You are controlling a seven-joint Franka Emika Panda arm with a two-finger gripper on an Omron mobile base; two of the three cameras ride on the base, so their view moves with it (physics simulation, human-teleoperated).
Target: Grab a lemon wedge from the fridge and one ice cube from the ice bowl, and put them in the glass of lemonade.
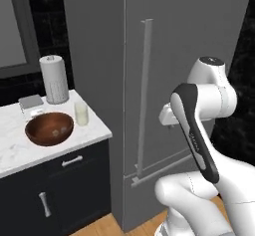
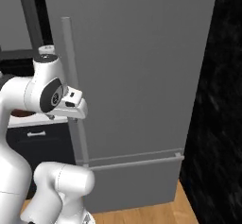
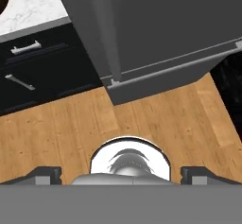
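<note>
- The surface (image 1: 15,153) is white marble, on dark cabinets at the left.
- A grey box (image 1: 32,103) lies near its back edge, beside a paper towel roll (image 1: 54,79) at the back right corner.
- The bowl (image 1: 49,128) sits near the front edge, brown and wide.
- The glass (image 1: 81,114) stands just right of the bowl, by the right edge, pale liquid inside.
- The fridge (image 1: 189,26) stands right of the surface, door closed, with 1 long vertical handle (image 1: 144,95).
- The pincer (image 3: 121,173) is released, its 2 tips spread wide at the hand view's bottom, pointing at the wooden floor (image 3: 71,128) before the fridge, holding nothing.
</note>
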